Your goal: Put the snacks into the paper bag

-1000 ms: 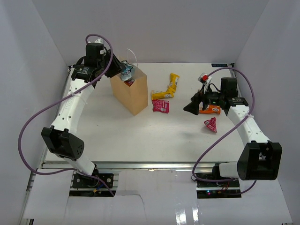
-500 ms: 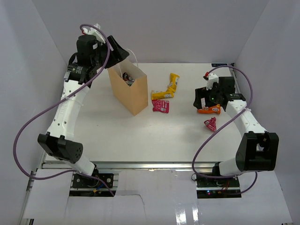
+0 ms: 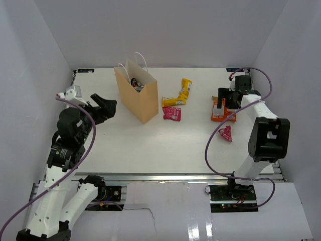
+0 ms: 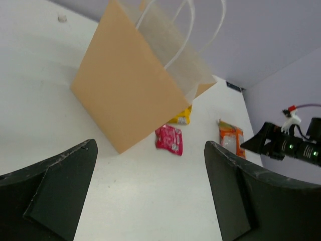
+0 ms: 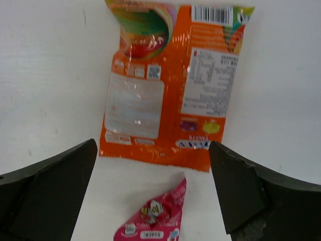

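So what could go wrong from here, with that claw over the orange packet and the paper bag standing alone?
The shiny orange snack packet lies flat on the table, so the open right gripper may slide off it. The small pink triangular packet sits close by its edge and could get knocked or pinched along. The tall tan paper bag stands unheld, the open left gripper apart from it; a brush against its rim might tip it.
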### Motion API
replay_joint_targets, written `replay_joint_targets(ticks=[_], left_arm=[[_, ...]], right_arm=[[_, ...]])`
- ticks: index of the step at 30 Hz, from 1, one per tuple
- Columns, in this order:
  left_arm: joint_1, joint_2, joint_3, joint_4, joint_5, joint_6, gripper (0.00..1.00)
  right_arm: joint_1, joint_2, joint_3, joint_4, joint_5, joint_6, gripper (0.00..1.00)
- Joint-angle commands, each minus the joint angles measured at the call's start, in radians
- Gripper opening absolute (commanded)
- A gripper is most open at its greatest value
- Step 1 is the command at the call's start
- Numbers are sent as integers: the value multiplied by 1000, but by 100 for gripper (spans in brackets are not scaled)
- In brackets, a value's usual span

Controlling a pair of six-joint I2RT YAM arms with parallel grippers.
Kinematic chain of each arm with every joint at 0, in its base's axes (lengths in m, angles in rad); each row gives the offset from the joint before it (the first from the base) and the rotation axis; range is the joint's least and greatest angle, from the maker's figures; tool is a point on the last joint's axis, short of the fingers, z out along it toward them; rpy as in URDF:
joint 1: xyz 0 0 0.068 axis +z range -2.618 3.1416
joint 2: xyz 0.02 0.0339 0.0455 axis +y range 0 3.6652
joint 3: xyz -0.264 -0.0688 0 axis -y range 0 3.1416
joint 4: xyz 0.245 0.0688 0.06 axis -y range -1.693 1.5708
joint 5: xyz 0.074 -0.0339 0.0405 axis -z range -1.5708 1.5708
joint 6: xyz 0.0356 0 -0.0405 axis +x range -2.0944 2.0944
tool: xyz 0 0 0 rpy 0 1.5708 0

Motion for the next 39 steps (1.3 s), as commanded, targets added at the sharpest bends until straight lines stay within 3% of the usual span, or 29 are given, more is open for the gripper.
replay_joint_targets(ticks=[1, 5, 14, 20, 21, 25, 28, 29, 32, 37, 39], left_arm=[[0, -31, -171, -39, -4, -77, 98], [0, -166, -302, -41, 14, -175, 98], [-2, -223, -394, -51, 27, -249, 98], [0, -178, -402, -36, 59, -255, 98], [0, -175, -405, -28, 62, -257, 98], [0, -175, -430, -2, 71, -264, 98], [0, -183, -453, 21, 108, -272, 98], [0, -183, -456, 30, 114, -278, 98], [0, -186, -465, 39, 122, -280, 98], [0, -185, -468, 50, 126, -275, 98], [0, -185, -471, 64, 136, -272, 98]], right_arm=[[39, 107, 138, -1, 106, 72, 98], [92, 268, 281, -111, 150, 110, 97], [171, 322, 203, 2, 403, 110, 95], [177, 348, 165, 31, 437, 122, 74], [177, 350, 149, 45, 439, 116, 67], [175, 351, 119, 60, 431, 110, 58], [174, 312, 97, 64, 394, 109, 37], [172, 295, 89, 67, 356, 104, 25], [155, 206, 57, 100, 251, 64, 10], [100, 63, 34, 117, 39, -8, 8], [70, 22, 30, 119, -127, -52, 8]])
